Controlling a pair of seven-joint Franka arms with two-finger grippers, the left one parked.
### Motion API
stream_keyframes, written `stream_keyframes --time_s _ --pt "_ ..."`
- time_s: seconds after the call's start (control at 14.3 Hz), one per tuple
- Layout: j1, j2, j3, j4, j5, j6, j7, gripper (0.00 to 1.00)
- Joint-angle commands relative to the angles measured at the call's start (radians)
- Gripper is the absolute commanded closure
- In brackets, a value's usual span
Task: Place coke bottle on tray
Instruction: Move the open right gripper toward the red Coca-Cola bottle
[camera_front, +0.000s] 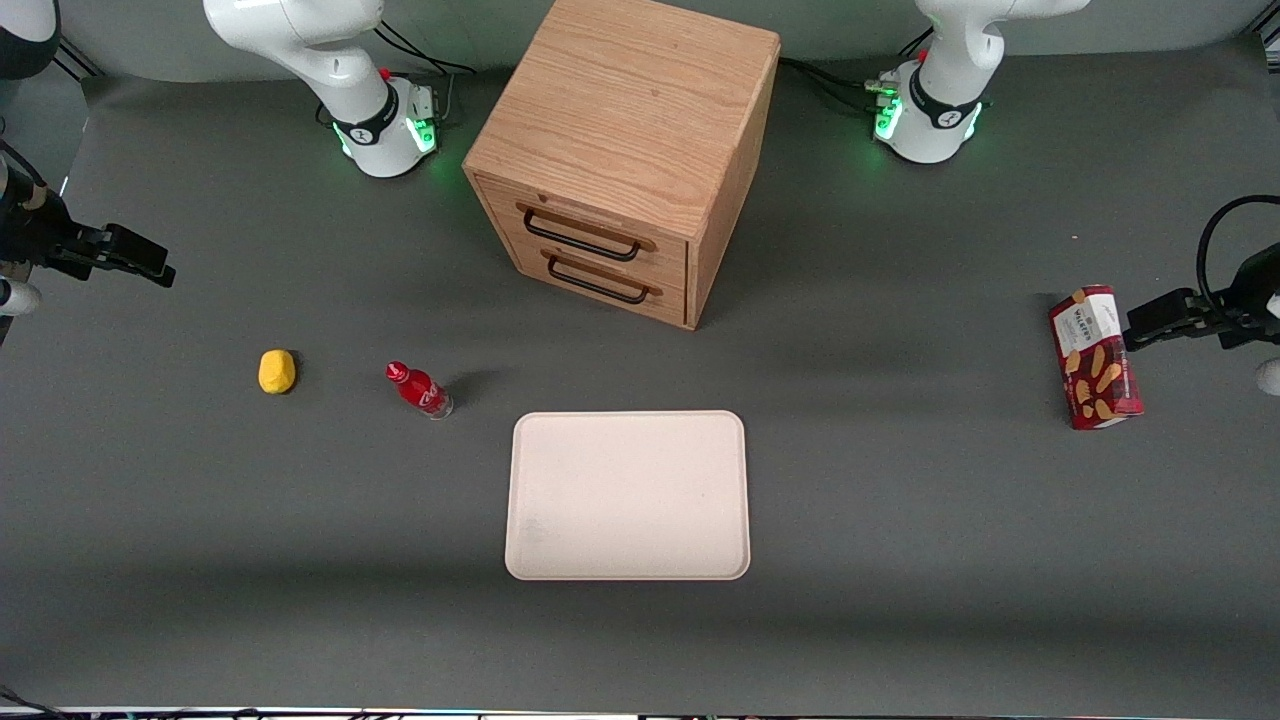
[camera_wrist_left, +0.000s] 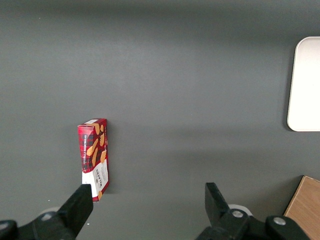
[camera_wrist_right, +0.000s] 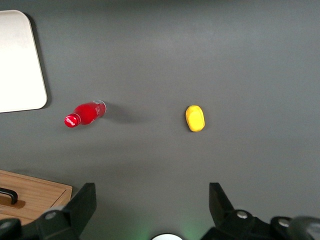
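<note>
The coke bottle (camera_front: 420, 390) is small and red with a red cap, and it stands on the grey table. It is beside the tray's corner, toward the working arm's end (camera_wrist_right: 85, 113). The tray (camera_front: 627, 495) is a flat cream-pink rectangle with nothing on it, and it lies in front of the drawer cabinet (camera_wrist_right: 17, 60). My gripper (camera_front: 160, 268) hangs high over the working arm's end of the table, well apart from the bottle. It is open (camera_wrist_right: 152, 192) and nothing is between its fingers.
A wooden cabinet (camera_front: 625, 150) with two drawers stands farther from the front camera than the tray. A yellow lump (camera_front: 277, 371) sits beside the bottle, toward the working arm's end. A red snack box (camera_front: 1095, 357) lies toward the parked arm's end.
</note>
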Motion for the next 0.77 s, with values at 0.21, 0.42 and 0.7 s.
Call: stream_keyframes --time_s 0.21,0.42,0.7 --pt "0.006 0.036 0.006 0.027 0.048 -0.013 0.006 0.0" --pt "0.006 0.086 0.056 0.035 0.119 0.025 0.018 0.0" --pt "0.006 0.165 0.179 0.02 0.11 0.122 0.138 0.0"
